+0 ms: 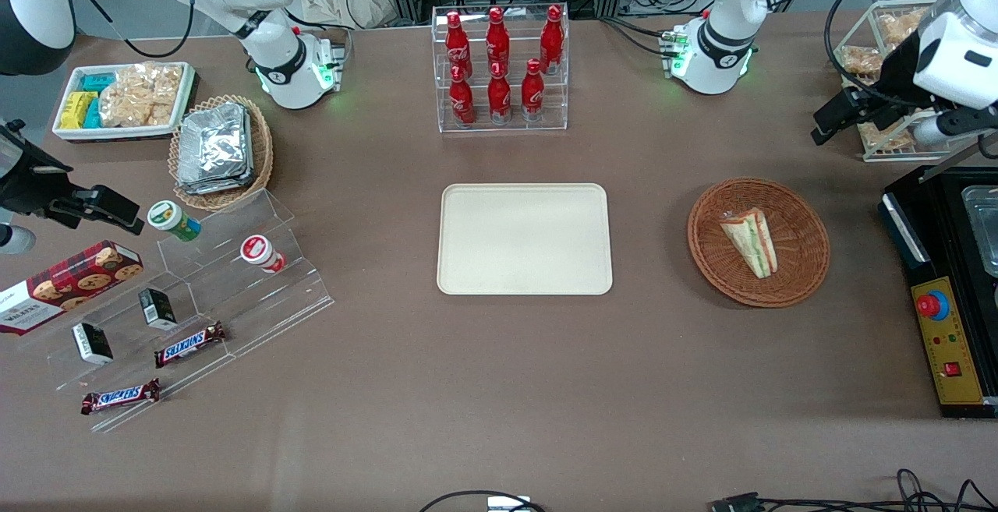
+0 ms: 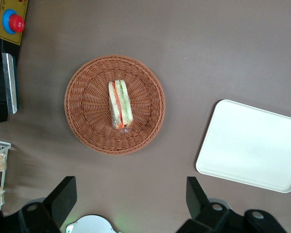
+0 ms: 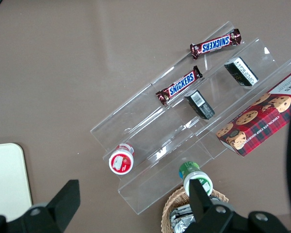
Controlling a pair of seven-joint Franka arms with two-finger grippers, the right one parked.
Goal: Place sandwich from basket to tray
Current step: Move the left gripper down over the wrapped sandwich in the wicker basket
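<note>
The sandwich (image 1: 750, 241) lies on its side in the round reddish-brown basket (image 1: 803, 263), which sits at the right of the front view's middle band, toward the working arm's end of the table. The wedge's narrow tip points up and to the left in that frame, and its green, red and orange layers show along the long edge. The cream tray (image 1: 524, 238) lies flat at the centre of the frame, well apart from the basket, with bare brown tabletop (image 1: 499, 387) between them. The left arm's gripper (image 1: 833, 118) hangs at the upper right of the front view, above the table and farther from the camera than the basket, close to a wire rack of snack bags (image 1: 873, 52). From the wrist camera its two dark fingers (image 2: 63, 196) stand spread wide with nothing between them, and the sandwich (image 2: 120, 104) and basket (image 2: 87, 111) are seen from above with most of the tray (image 2: 252, 145). The gripper hangs high above the table. A rack of red bottles (image 1: 499, 68) stands at upper centre.
</note>
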